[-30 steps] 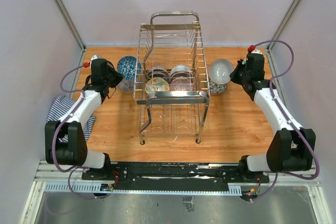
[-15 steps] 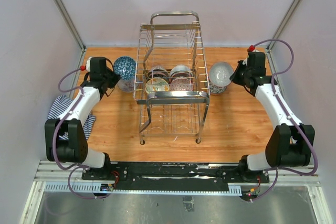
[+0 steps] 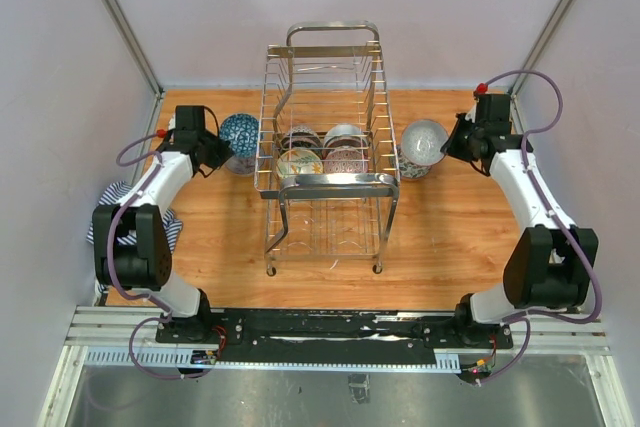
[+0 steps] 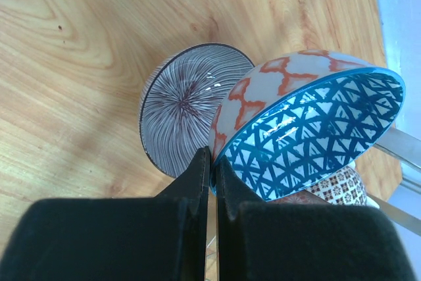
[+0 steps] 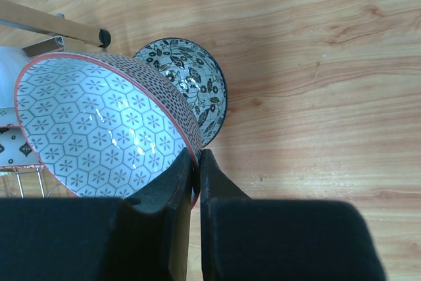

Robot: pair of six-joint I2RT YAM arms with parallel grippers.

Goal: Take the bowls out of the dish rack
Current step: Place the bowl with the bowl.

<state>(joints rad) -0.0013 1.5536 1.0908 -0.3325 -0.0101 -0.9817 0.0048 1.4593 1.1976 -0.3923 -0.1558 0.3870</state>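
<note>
The chrome dish rack (image 3: pixel 328 183) stands mid-table with several bowls (image 3: pixel 322 153) inside. My left gripper (image 4: pixel 212 162) is shut on the rim of a blue triangle-patterned bowl (image 4: pixel 316 133) (image 3: pixel 238 137), held tilted over a purple-striped bowl (image 4: pixel 181 113) on the table left of the rack. My right gripper (image 5: pixel 197 156) is shut on the rim of a white hexagon-patterned bowl (image 5: pixel 99 123) (image 3: pixel 420 142), held tilted above a black leaf-patterned bowl (image 5: pixel 197 87) on the table right of the rack.
A striped cloth (image 3: pixel 118 207) lies at the table's left edge under my left arm. The side walls stand close behind both arms. A rack leg (image 5: pixel 102 34) shows beside the leaf-patterned bowl.
Both grippers have carried their bowls a little lower, toward the bowls standing on the table beside the rack. The left elbow has swung toward the rear wall.
</note>
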